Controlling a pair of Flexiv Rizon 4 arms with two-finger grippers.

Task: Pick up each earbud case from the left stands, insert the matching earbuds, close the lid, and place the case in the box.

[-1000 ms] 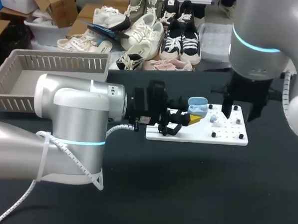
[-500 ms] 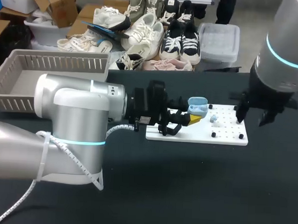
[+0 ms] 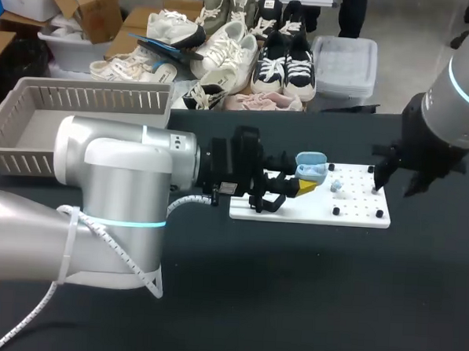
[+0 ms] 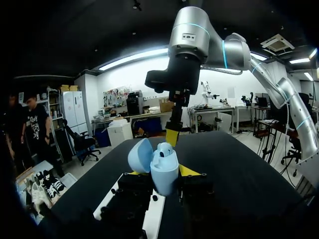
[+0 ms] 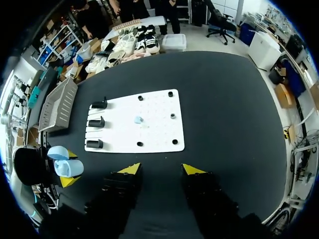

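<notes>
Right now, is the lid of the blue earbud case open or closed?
Open: the lid is swung back beside the body of the blue earbud case, leaving its top uncovered.

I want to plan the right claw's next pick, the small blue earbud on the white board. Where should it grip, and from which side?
Probably from straight above: the open right claw closes across the small body of the earbud. It lies alone on the flat white board, apart from the black pegs, so there is room on both sides.
</notes>
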